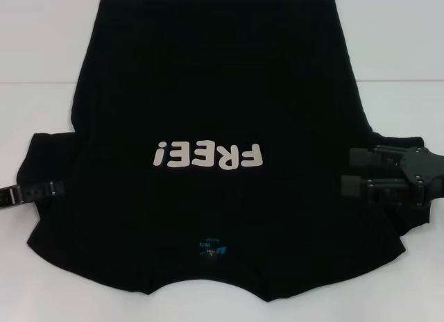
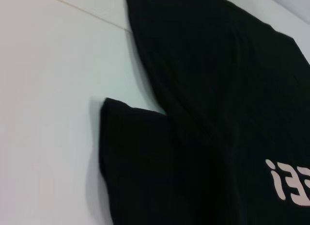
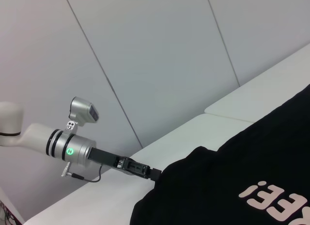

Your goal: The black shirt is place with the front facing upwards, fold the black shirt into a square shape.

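The black shirt [image 1: 215, 93] lies flat, front up, on the white table [image 1: 41, 51]. Its cream "FREE!" lettering [image 1: 208, 155] is at the middle and the blue neck label [image 1: 210, 247] is near the front edge. My left gripper [image 1: 61, 189] lies low across the left sleeve [image 1: 41, 155], its thin fingers pinched on the sleeve's edge. From the right wrist view that left gripper [image 3: 154, 174] meets the sleeve of the shirt [image 3: 242, 162]. My right gripper [image 1: 349, 171] rests over the right sleeve, open, fingers pointing toward the shirt's middle. The left wrist view shows the shirt [image 2: 218, 89] and the white table beside it.
The shirt covers most of the white table; bare strips [image 1: 409, 107] remain on the left and right. A seam in the table [image 2: 87, 11] runs at the back. Pale wall panels [image 3: 160, 55] stand behind the left arm [image 3: 63, 145].
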`<control>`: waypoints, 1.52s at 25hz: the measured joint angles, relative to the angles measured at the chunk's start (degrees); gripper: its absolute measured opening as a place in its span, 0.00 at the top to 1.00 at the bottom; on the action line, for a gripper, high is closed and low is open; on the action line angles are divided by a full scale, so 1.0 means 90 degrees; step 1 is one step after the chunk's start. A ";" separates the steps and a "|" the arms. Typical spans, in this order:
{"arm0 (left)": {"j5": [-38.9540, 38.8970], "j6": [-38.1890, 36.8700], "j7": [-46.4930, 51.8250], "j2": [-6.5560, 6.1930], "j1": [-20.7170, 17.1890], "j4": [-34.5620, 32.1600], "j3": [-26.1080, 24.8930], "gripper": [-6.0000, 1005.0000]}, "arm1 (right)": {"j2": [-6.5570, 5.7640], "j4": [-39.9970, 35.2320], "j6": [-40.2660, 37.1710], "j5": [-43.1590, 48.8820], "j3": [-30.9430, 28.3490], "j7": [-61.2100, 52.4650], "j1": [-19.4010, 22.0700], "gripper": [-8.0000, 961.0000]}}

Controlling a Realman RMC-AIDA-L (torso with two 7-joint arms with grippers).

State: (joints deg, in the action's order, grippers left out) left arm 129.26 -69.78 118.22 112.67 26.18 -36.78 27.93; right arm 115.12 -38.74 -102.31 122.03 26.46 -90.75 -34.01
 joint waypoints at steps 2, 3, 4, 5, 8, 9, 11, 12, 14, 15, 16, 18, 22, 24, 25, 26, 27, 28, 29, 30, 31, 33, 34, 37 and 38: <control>0.0002 0.0003 0.0004 0.0000 0.0033 0.0021 0.0043 0.24 | 0.0000 -0.0002 0.0000 -0.0002 -0.0001 -0.0001 0.0000 0.05; 0.0003 0.0007 0.0005 0.0000 0.0043 0.0032 0.0056 0.24 | -0.0001 -0.0003 0.0000 -0.0003 -0.0004 -0.0002 0.0000 0.05; 0.0003 0.0010 0.0005 -0.0001 0.0057 0.0042 0.0068 0.24 | -0.0004 -0.0004 0.0000 -0.0004 -0.0006 -0.0002 0.0000 0.05; 0.0003 0.0013 0.0006 -0.0001 0.0065 0.0045 0.0072 0.25 | -0.0006 -0.0007 0.0000 -0.0004 -0.0009 -0.0003 0.0000 0.05; 0.0003 0.0021 0.0008 -0.0001 0.0076 0.0048 0.0074 0.25 | -0.0010 -0.0014 0.0000 -0.0005 -0.0024 -0.0004 0.0000 0.06; 0.0003 0.0041 0.0008 -0.0001 0.0079 0.0049 0.0074 0.25 | -0.0010 -0.0014 0.0000 -0.0004 -0.0028 -0.0004 0.0000 0.06; 0.0004 0.0121 0.0021 -0.0001 0.0080 0.0051 0.0076 0.26 | -0.0010 -0.0014 0.0000 -0.0004 -0.0039 -0.0004 0.0000 0.06; 0.0003 0.0176 0.0036 -0.0001 0.0080 0.0051 0.0076 0.26 | -0.0010 -0.0014 0.0000 -0.0005 -0.0042 -0.0004 0.0000 0.06; 0.0003 0.0309 0.0070 -0.0001 0.0080 0.0051 0.0077 0.26 | -0.0010 -0.0014 -0.0003 -0.0005 -0.0047 -0.0004 0.0001 0.06; 0.0003 0.0361 0.0081 0.0000 0.0080 0.0049 0.0086 0.26 | -0.0010 -0.0014 -0.0010 -0.0004 -0.0049 -0.0004 0.0001 0.06; 0.0003 0.0408 0.0088 0.0003 0.0080 0.0047 0.0103 0.29 | -0.0010 -0.0014 -0.0018 -0.0004 -0.0051 -0.0004 0.0000 0.06; 0.0003 0.0432 0.0089 0.0010 0.0089 0.0037 0.0136 0.33 | -0.0010 -0.0014 -0.0028 -0.0004 -0.0051 -0.0007 -0.0001 0.06; 0.0003 0.0492 0.0117 0.0014 0.0105 0.0018 0.0189 0.42 | -0.0010 -0.0017 -0.0035 -0.0004 -0.0051 -0.0012 -0.0001 0.06; 0.0004 0.0567 0.0159 0.0015 0.0106 0.0015 0.0253 0.46 | -0.0010 -0.0018 -0.0035 -0.0004 -0.0050 -0.0016 -0.0001 0.06; 0.0013 0.0588 0.0168 0.0016 0.0107 0.0014 0.0273 0.48 | -0.0010 -0.0020 -0.0035 -0.0004 -0.0050 -0.0018 -0.0001 0.06; 0.0029 0.0611 0.0176 0.0017 0.0109 0.0014 0.0288 0.50 | -0.0010 -0.0020 -0.0035 -0.0004 -0.0050 -0.0020 0.0000 0.06; 0.0043 0.0631 0.0181 0.0017 0.0114 0.0014 0.0291 0.54 | -0.0010 -0.0021 -0.0034 -0.0004 -0.0050 -0.0020 -0.0001 0.06; 0.0058 0.0648 0.0186 0.0018 0.0120 0.0014 0.0292 0.59 | -0.0010 -0.0023 -0.0034 -0.0004 -0.0055 -0.0020 0.0000 0.06; 0.0067 0.0663 0.0191 0.0018 0.0128 0.0014 0.0292 0.63 | -0.0010 -0.0025 -0.0034 -0.0007 -0.0061 -0.0021 0.0002 0.06; 0.0070 0.0675 0.0195 0.0019 0.0138 0.0014 0.0298 0.67 | -0.0010 -0.0028 -0.0033 -0.0017 -0.0064 -0.0021 0.0004 0.06; 0.0072 0.0683 0.0196 0.0019 0.0148 0.0012 0.0299 0.71 | -0.0010 -0.0029 -0.0032 -0.0029 -0.0065 -0.0022 0.0007 0.06; 0.0074 0.0708 0.0198 0.0016 0.0164 0.0008 0.0298 0.86 | -0.0009 -0.0029 -0.0031 -0.0051 -0.0068 -0.0024 0.0010 0.07; 0.0074 0.0720 0.0200 0.0012 0.0170 0.0006 0.0298 0.94 | -0.0007 -0.0029 -0.0028 -0.0057 -0.0071 -0.0028 0.0010 0.07; 0.0078 0.0802 0.0215 -0.0016 0.0205 0.0002 0.0294 0.97 | 0.0007 -0.0019 -0.0015 -0.0065 -0.0091 -0.0054 0.0010 0.07; 0.0081 0.0841 0.0229 -0.0028 0.0215 0.0002 0.0293 0.98 | 0.0011 -0.0008 -0.0012 -0.0066 -0.0105 -0.0059 0.0009 0.07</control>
State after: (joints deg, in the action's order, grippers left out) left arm 129.98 -62.21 120.28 112.42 28.12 -36.76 30.57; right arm 115.21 -38.81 -102.41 121.43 25.52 -91.29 -33.93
